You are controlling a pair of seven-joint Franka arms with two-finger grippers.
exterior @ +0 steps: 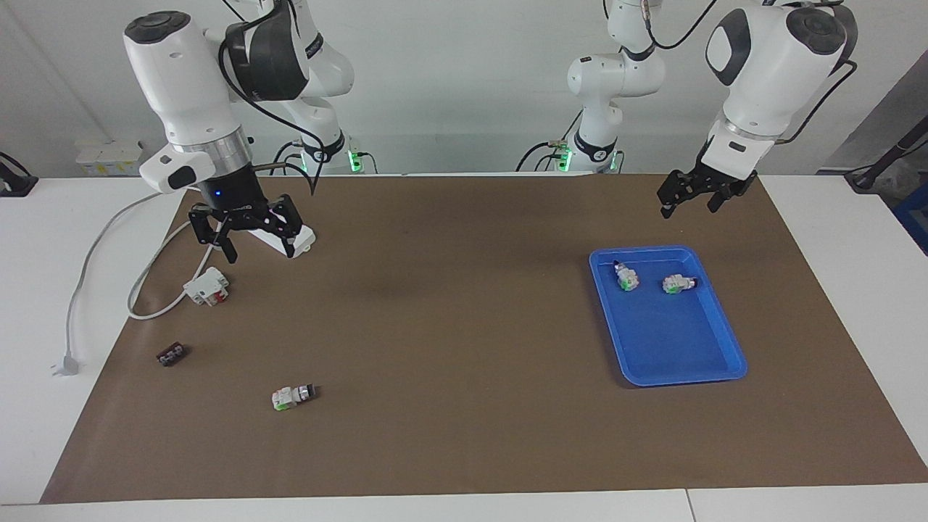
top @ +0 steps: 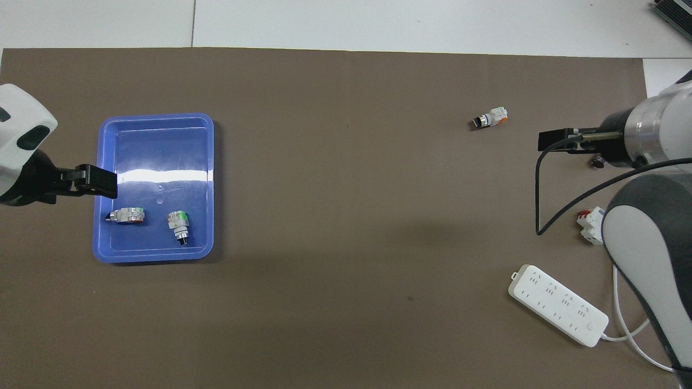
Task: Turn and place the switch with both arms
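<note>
The switch lies on its side on the brown mat toward the right arm's end. It is white with an orange face and a black-and-silver knob end, and it is farther from the robots than the other loose parts there. My right gripper is open and empty. It hangs above the mat over the area of the small dark part, not far from the switch. My left gripper is open and empty, raised over the edge of the blue tray.
Two like white switches lie in the tray's nearer half. A white power strip with its cable, a white-and-red block and a small dark part lie at the right arm's end.
</note>
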